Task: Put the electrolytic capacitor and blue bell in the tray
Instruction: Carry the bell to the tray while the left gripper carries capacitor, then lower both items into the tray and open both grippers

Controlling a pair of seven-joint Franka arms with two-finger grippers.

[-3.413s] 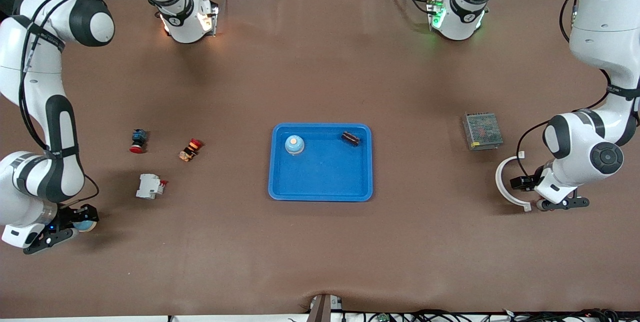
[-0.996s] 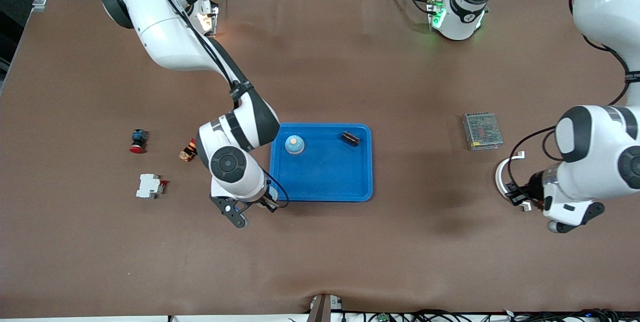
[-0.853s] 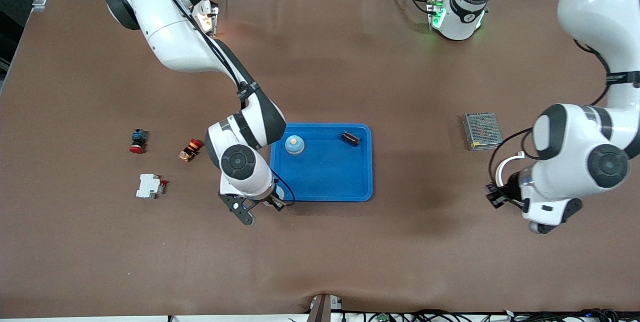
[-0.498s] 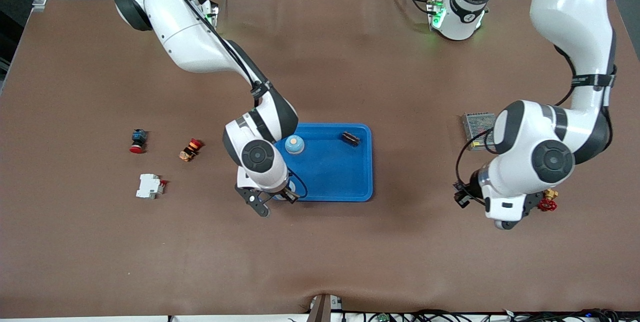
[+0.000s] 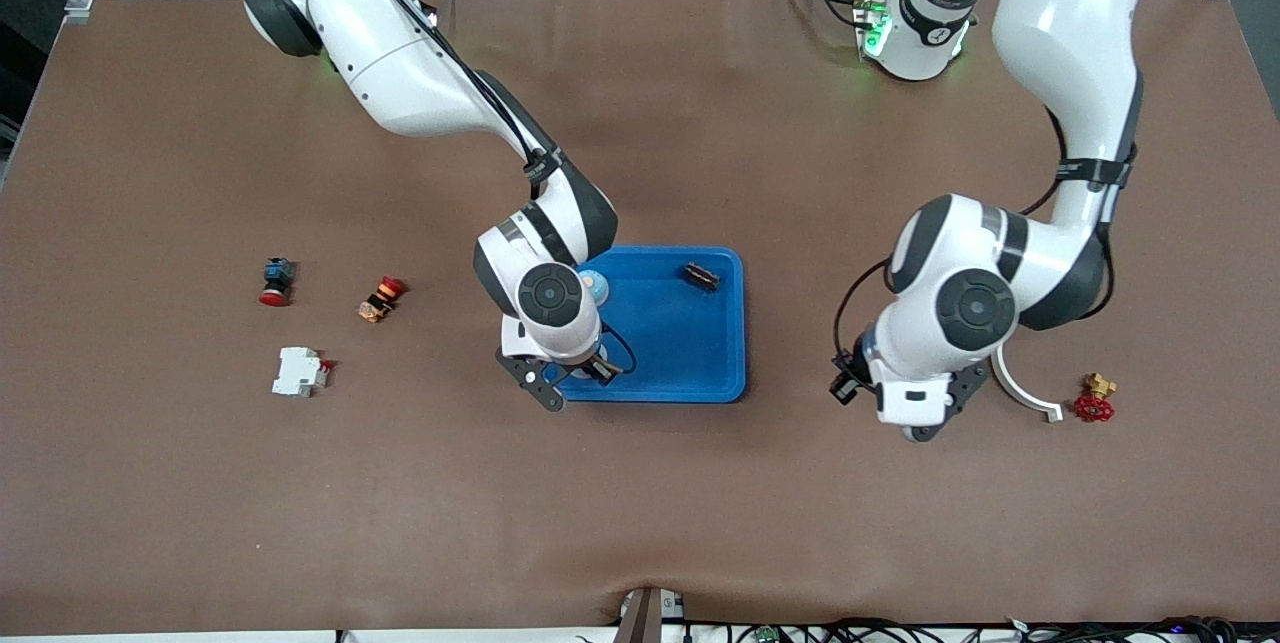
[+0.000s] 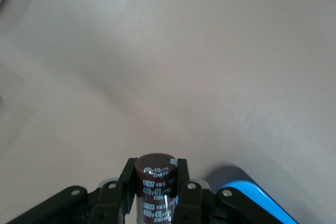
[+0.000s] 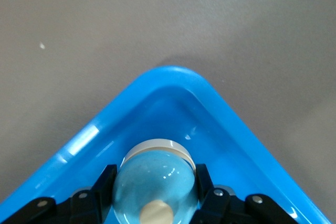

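Observation:
The bright blue tray (image 5: 690,363) lies mid-table. My right gripper (image 5: 582,371) hangs over the tray's corner nearest the front camera at the right arm's end. It is shut on a light blue bell (image 7: 156,182), whose dome fills the gap between the fingers above the tray's rim (image 7: 173,85). My left gripper (image 5: 848,385) is over bare table just off the tray's end toward the left arm. It is shut on the electrolytic capacitor (image 6: 155,182), a dark brown cylinder with white print, and a tray corner (image 6: 252,195) shows beside it.
In the tray sit another light blue bell (image 5: 594,285), half hidden by the right arm, and a dark component (image 5: 701,276). Toward the right arm's end lie two push buttons (image 5: 276,281) (image 5: 381,298) and a white breaker (image 5: 300,371). A white curved piece (image 5: 1020,391) and a red-handled valve (image 5: 1094,401) lie toward the left arm's end.
Both arms have swung in from the table's ends toward the tray. The right gripper now hangs over the tray's corner with its bell. The left gripper brought the capacitor closer, uncovering the valve.

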